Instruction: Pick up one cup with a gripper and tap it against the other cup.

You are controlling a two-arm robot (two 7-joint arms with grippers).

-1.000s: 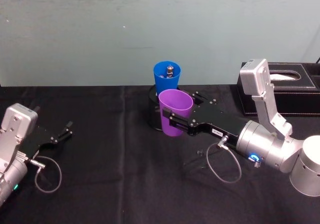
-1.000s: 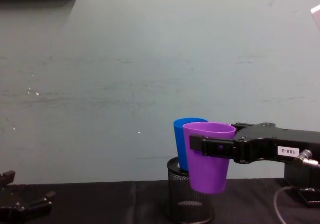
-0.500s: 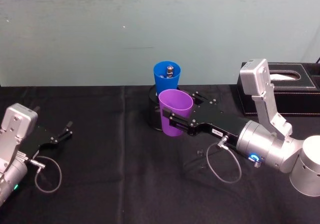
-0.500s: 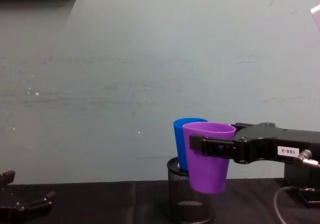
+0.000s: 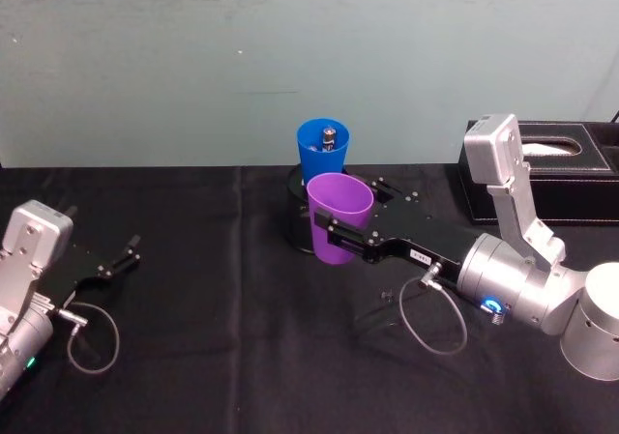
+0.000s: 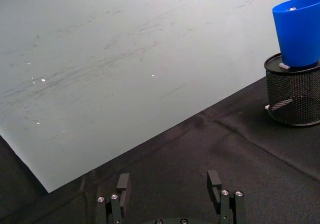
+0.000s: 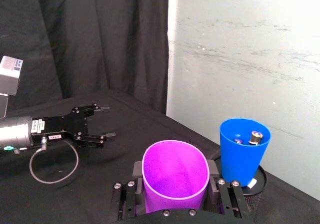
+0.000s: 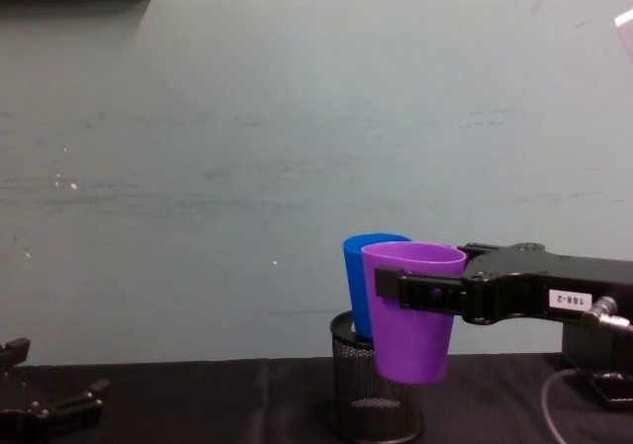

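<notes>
Right hand is pinched on the purple cup, one finger on either side just under the rim, holding it upright and clear of the desk. The blue cup stands on top of the black mesh holder right behind it, rims about level. From my chest camera the two overlap; the right wrist camera shows a sliver of gap between them. Something small and metal sits inside the blue cup. Left hand hovers low over the desk, far left, fingers spread, nothing in them. Black tissue box far right.
</notes>
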